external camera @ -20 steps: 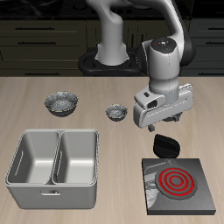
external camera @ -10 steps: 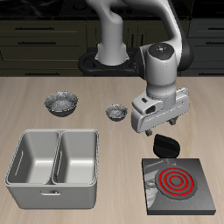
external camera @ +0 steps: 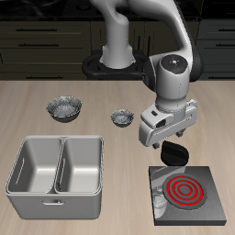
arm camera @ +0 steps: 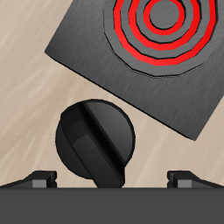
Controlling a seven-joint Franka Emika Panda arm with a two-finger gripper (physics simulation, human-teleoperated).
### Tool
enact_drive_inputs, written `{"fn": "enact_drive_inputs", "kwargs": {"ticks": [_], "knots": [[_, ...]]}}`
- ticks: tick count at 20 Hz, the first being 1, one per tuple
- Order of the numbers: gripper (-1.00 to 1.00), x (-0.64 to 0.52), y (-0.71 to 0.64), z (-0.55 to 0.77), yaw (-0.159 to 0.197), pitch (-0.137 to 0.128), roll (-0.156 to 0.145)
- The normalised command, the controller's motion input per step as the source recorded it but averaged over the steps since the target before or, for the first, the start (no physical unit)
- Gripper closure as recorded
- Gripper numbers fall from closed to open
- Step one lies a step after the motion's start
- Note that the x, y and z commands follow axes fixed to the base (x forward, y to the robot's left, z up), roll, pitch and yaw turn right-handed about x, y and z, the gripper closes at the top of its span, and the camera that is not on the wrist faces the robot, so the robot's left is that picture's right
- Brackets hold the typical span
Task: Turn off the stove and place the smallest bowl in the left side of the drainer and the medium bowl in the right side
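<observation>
The stove is a black square hotplate near the table's front edge, and its coil rings glow red. Its black knob sits just behind it. My gripper hangs open right above the knob. In the wrist view the knob lies between the spread fingertips, closer to one of them. The smallest bowl stands mid-table behind the drainer, whose two compartments hold nothing. A wider silvery bowl stands farther along; I cannot tell whether it is the medium bowl.
The robot's base and a dark round mount sit at the back of the table. Dark cabinets line the wall behind.
The gripper has come down and moved toward the table's front, ending just above the knob, with its hand turned slightly. The bowls, drainer and stove have not moved.
</observation>
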Motion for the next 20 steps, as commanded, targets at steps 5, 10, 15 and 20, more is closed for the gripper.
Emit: {"fn": "enact_drive_inputs", "kwargs": {"ticks": [5,10,15,20], "knots": [[-1.0,-0.04,0.15,-0.08,0.068,-0.003,-0.031],[-1.0,0.05,-0.04,-0.13,0.065,0.011,-0.024],[-1.0,0.13,-0.04,-0.03,0.08,-0.014,-0.054],[-1.0,0.03,-0.1,-0.19,0.085,0.009,-0.031]]}}
